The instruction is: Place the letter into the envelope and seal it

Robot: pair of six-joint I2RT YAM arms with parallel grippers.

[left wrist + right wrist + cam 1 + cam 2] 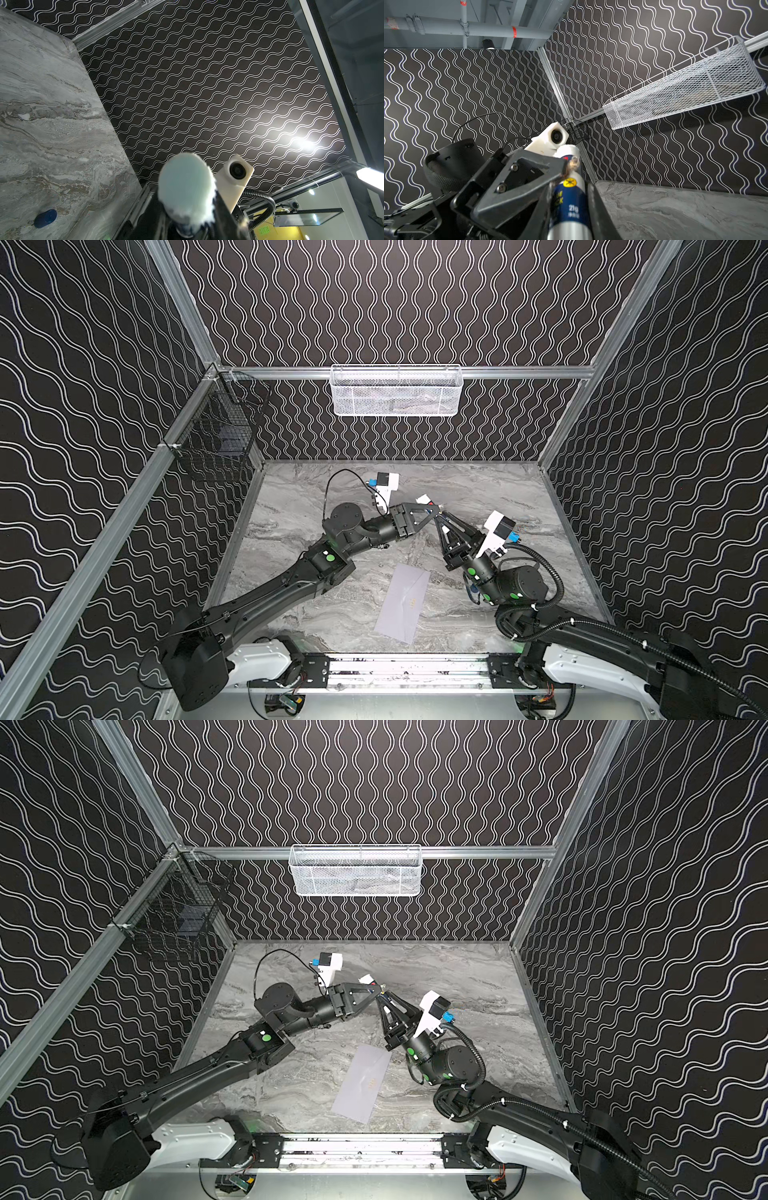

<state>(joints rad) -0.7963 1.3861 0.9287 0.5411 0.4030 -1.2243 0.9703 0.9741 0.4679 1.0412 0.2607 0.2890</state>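
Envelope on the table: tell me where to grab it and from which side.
Probably best: pinch the envelope at its near short edge, coming in low from the front of the table. It lies flat on the marble with nothing visibly raised, so only a thin edge offers a hold, and that end points toward the arm bases.

- The envelope [403,603] is a plain pale grey-lavender.
- The bench [519,497] is grey marble with white and brownish veins.
- The walls [395,302] are black with white wavy double lines.
- The mesh basket [395,402] is white; the wire basket [216,439] is black.
- The glue stick [569,207] has a navy label, white lettering, a yellow badge and a silver body.
- The cap [45,218] is dark blue.
- The arms [270,593] are black with green dots.
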